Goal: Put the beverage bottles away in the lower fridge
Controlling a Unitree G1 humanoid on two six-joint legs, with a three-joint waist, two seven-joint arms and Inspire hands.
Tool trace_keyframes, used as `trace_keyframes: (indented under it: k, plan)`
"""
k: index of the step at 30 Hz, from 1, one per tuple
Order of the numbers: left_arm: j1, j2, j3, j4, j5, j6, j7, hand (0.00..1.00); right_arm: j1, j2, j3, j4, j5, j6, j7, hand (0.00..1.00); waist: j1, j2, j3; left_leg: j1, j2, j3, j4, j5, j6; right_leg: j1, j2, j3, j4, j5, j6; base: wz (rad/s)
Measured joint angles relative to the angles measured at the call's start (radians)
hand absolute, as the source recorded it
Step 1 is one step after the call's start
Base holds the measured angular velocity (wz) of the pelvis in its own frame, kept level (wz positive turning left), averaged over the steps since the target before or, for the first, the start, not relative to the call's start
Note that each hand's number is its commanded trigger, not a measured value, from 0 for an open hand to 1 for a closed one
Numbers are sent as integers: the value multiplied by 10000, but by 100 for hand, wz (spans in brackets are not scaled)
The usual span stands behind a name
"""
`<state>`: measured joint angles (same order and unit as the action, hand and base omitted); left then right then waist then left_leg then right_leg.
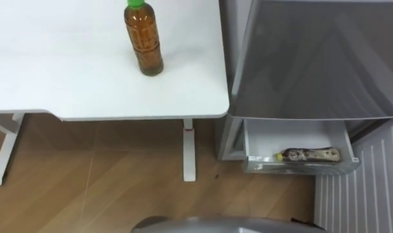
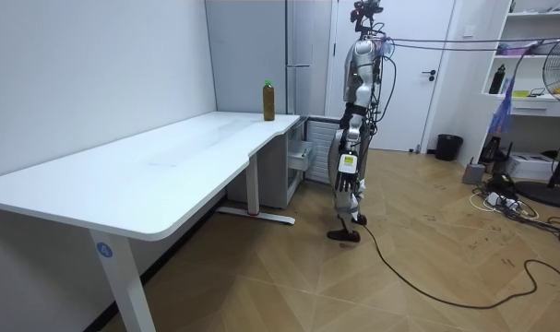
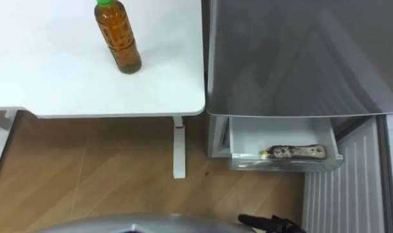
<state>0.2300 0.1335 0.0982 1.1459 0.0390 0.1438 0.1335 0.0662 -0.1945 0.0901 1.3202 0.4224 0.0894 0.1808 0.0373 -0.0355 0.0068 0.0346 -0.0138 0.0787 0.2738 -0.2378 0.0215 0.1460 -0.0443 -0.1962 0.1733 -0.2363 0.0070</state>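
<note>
1. Tea bottle (image 1: 144,39): clear plastic, amber-brown liquid, green cap. It stands upright on the white desk (image 1: 67,84), near the desk edge closest to the grey fridge (image 1: 313,58).
2. Labelled bottle (image 1: 311,155): 1 drink with a dark patterned wrap, lying on its side in the fridge's pulled-out lower drawer (image 1: 258,139).
3. The robot stands facing the fridge. Its left hand (image 2: 346,162) hangs at its side, and it is wide open.

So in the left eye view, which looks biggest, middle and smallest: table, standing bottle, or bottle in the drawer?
1. table
2. standing bottle
3. bottle in the drawer, though it lies farther away, so that's unsure
</note>
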Motion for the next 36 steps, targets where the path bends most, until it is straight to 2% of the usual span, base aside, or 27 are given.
trace_keyframes:
  k: [3,5,7,8,9,12,13,14,15,19,22,24,27,29,33,36]
  plan:
    - [-77,-9,114,-28,-60,42,300,0,-84,22,57,3,-222,5,-166,0,6,-4,0,-19,-2,-29,15,0,-1,49,7,-52,-53,0,-1,8]
    - [-82,-14,454,-385,-315,24,700,0,-169,21,62,-6,-331,1,-257,0,13,1,0,-52,-7,-91,30,-2,-3,37,9,-110,-90,0,-1,6]
    - [-98,-14,617,-704,-834,-15,1126,0,-194,20,67,-9,-332,-1,-263,0,12,17,-2,-79,-9,-103,18,-1,-4,4,7,-136,-86,-1,-2,2]
    - [-107,-23,791,-982,-1246,-34,1384,0,-198,21,62,-23,-331,-2,-278,0,13,75,-50,-72,-20,-113,-6,0,-5,6,-1,-149,-72,-1,-2,0]
    - [-125,-22,947,-1184,-1683,-183,1665,0,-212,20,70,-6,-331,-1,-302,0,25,16,-15,-56,-26,-111,-21,1,-4,27,-1,-143,-52,-1,-2,0]
    - [-164,-5,1417,-1643,-3130,-416,2380,0,-132,21,52,-4,-380,-3,-409,0,50,88,-49,-9,-45,-101,-82,2,-3,40,-6,-82,-68,0,-1,-2]
    - [-159,-3,1526,-1768,-3338,-423,2523,0,-122,22,28,-4,-424,-3,-419,0,50,32,-20,8,-45,-110,-99,2,-3,46,-7,-79,-68,0,-1,-5]
    - [-154,-1,1729,-1992,-3640,-453,2803,0,-89,31,-69,-22,-541,-5,-457,0,40,104,-60,71,-46,-105,-168,2,-3,61,-10,-57,-66,0,-1,-7]
    - [-117,-2,1818,-2383,-3789,-477,3106,0,-50,38,-216,-92,-762,-6,-478,0,48,119,-66,130,-44,-84,-207,2,-3,84,-10,-15,-60,0,-1,-9]
    - [105,-36,2137,-4073,-3848,-669,3955,0,315,22,-472,-623,-1215,-43,-497,0,219,111,-64,184,-38,-65,-259,1,-4,98,-5,-1,-40,1,0,-2]
    - [98,-31,2277,-5378,-3827,-1244,4824,0,500,22,-591,-997,-1576,-154,-581,0,243,142,-81,199,-51,-112,-381,2,-4,120,-10,-80,-36,1,0,2]
    - [79,-34,2332,-6176,-3831,-1761,5408,0,543,21,-697,-1018,-1867,-312,-585,0,241,157,-93,284,-57,-104,-381,16,-15,146,-7,-51,-25,1,0,-5]
    - [82,-36,2329,-7513,-3992,-1964,5839,0,554,20,-708,-1055,-1890,-470,-561,0,240,152,-102,285,-58,-110,-359,16,-15,152,-7,-45,-31,3,0,-1]
    - [78,-37,2316,-8184,-3929,-2217,5848,0,588,20,-733,-1124,-1895,-480,-477,0,242,160,-104,289,-67,-108,-366,16,-15,150,-12,-30,-36,3,0,0]
    - [82,-12,2008,-9946,-3137,-2298,5791,0,621,16,-762,-1213,-2116,-563,-310,0,220,156,-103,290,-80,-112,-360,18,-11,166,-31,-50,-41,7,5,0]
    - [37,22,1666,-11329,-2726,-2321,5193,0,542,32,-750,-1222,-2345,-630,-242,0,156,155,-98,247,-86,-115,-359,21,-6,126,-37,-46,-47,11,12,0]
